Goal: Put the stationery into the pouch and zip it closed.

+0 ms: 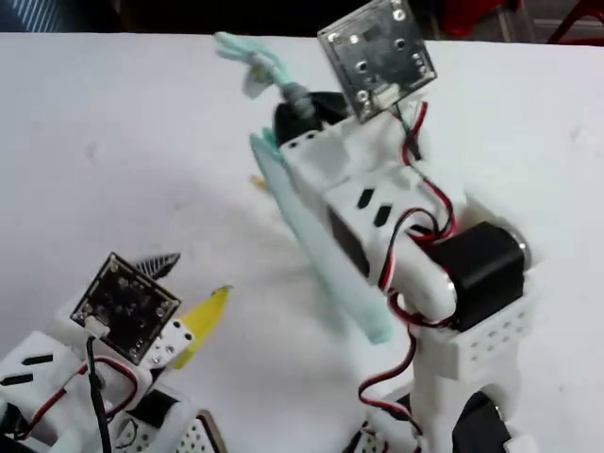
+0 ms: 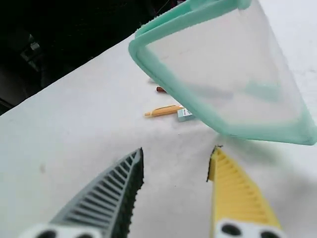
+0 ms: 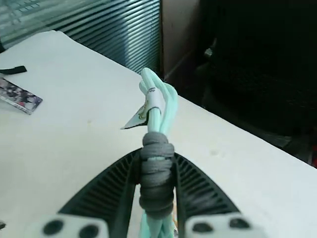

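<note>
The right tool (image 3: pixel 156 153) is pressed together on the grey wrapped knot (image 3: pixel 156 168) of the pouch's mint cord (image 3: pixel 158 104), with a small paper tag (image 3: pixel 136 119) hanging just beyond the tips. The pouch (image 2: pixel 228 74) hangs from that cord, edge-on in the high view. It looks lifted above the desk (image 1: pixel 113 142), though I cannot tell whether its lowest corner touches.

The pouch is a flat sleeve of clear, flexible film framed by a soft mint fabric border. It should be light, floppy and prone to swinging or folding, and the film is likely slick. The cord or the stitched border would give a surer hold than the panel.

Under and just past the pouch, the stationery lies on the desk: a slim orange pencil (image 2: pixel 163 111), a small mint block (image 2: pixel 184 115) touching its end, and a short reddish piece (image 2: pixel 160 89) nearby. The pencil and the reddish piece are thin, rigid and easy to roll.

The left tool (image 2: pixel 176 153), with one ribbed grey finger and one yellow, is spread wide and holds nothing, low over the matte white desk.
</note>
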